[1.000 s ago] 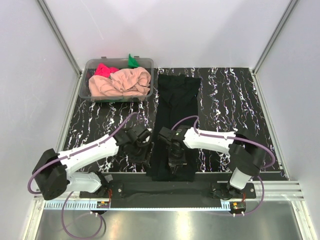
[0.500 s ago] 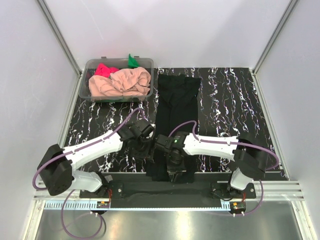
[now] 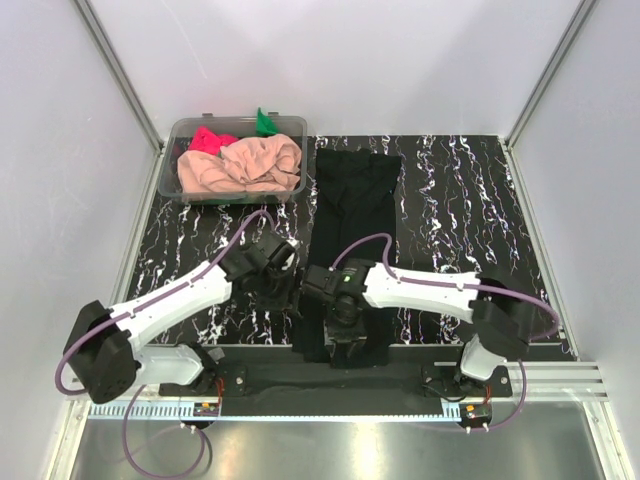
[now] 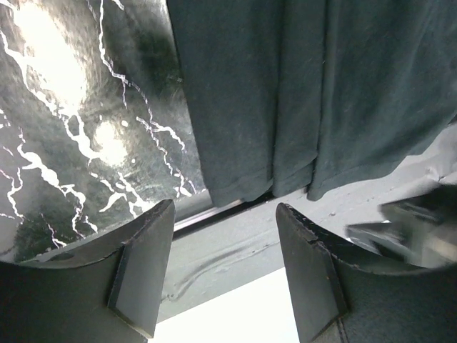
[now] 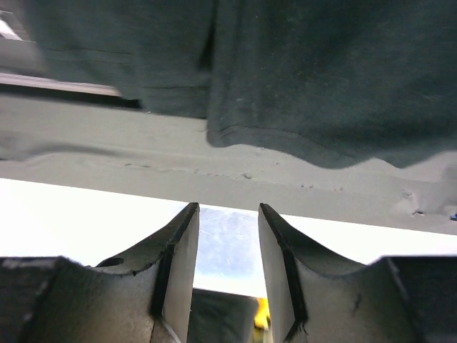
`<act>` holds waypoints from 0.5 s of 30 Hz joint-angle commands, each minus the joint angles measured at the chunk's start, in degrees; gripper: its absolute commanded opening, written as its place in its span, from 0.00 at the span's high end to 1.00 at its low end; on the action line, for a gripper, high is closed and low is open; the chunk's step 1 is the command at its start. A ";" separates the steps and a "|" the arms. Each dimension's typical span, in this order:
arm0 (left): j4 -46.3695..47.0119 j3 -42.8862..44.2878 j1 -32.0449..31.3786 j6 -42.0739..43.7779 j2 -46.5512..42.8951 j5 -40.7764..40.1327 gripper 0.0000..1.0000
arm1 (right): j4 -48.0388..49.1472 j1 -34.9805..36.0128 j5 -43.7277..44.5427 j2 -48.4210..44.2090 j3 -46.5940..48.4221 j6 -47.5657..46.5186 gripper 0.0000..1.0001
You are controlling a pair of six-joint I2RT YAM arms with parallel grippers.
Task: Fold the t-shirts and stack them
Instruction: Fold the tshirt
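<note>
One big black table (image 3: 460, 220) with white marble streaks holds everything. A long black cloth t-shirt (image 3: 352, 200), folded into a thin strip, lies down the middle, and its near end reaches the front edge. At the back left sits a clear plastic tub (image 3: 170, 160). A crumpled peach-pink t-shirt (image 3: 245, 165) fills most of it. A bright pink-red t-shirt (image 3: 207, 139) and a small green t-shirt (image 3: 264, 122) poke up behind.

The left gripper (image 4: 225, 207) is just beside the strip's near left corner, with its fingers wide apart and holding nothing. The right gripper (image 5: 227, 209) is at the strip's near end, with its fingers a little apart and holding nothing.
</note>
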 commanded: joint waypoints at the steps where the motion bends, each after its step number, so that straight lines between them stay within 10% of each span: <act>1: 0.34 -1.78 0.34 0.57 -2.25 1.85 0.36 | -7.82 0.48 7.81 -6.63 3.47 3.07 0.55; 15: 2.09 -9.35 0.17 -1.72 -7.17 9.77 0.35 | -8.20 0.48 10.46 -23.08 -11.47 15.56 0.55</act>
